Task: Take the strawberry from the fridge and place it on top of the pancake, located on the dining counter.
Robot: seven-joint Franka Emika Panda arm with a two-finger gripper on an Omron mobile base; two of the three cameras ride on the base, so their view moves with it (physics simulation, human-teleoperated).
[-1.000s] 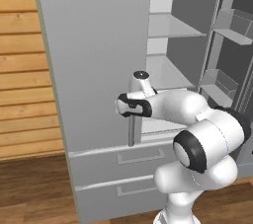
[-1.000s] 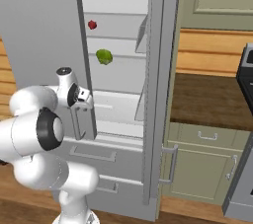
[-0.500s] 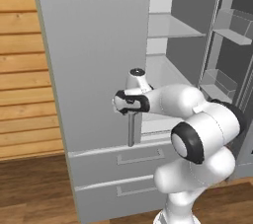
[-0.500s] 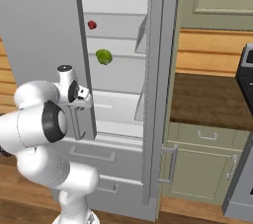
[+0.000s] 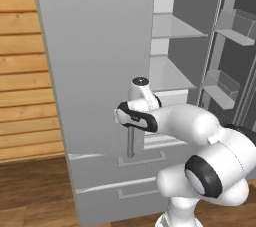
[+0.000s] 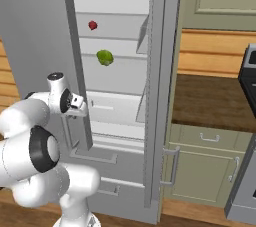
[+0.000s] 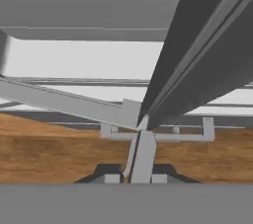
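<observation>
Kitchen – fridge (image 5: 95, 71) door ajar | end effector (image 7: 140, 161) clamped on door handle (image 5: 131, 143) – strawberry (image 6: 92, 25) shelved

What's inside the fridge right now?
In the fridge, a small red strawberry sits on an upper shelf and a green item on the shelf below. The half-open left door hides the rest.
</observation>
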